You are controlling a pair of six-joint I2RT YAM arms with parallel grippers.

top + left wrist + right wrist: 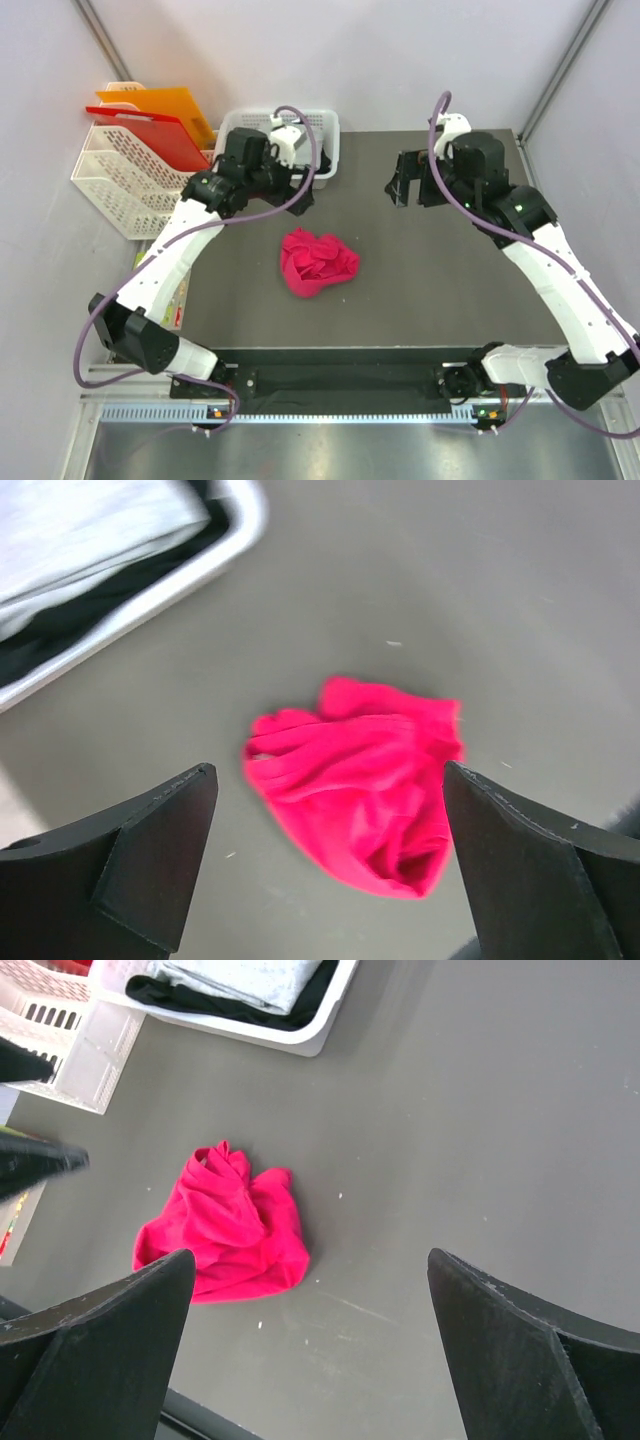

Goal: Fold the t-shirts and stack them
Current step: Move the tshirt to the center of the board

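A bright pink-red t-shirt [318,262] lies crumpled near the middle of the dark table. My left gripper [298,192] hovers above and behind it, open, and the shirt [360,780] shows between its wide-spread fingers [150,850] with no contact. My right gripper [410,190] hangs open over the back right of the table, well clear of the shirt [225,1228]. A grey t-shirt [240,975] lies on a black one [170,995] in the white basket [320,1030] at the back. Both also show in the left wrist view, grey [90,530] over black [60,630].
The white basket [330,150] stands at the table's back edge, partly hidden by my left arm. Off the table's left side is a white lattice rack [120,185] holding an orange folder [170,105] and a red folder [150,130].
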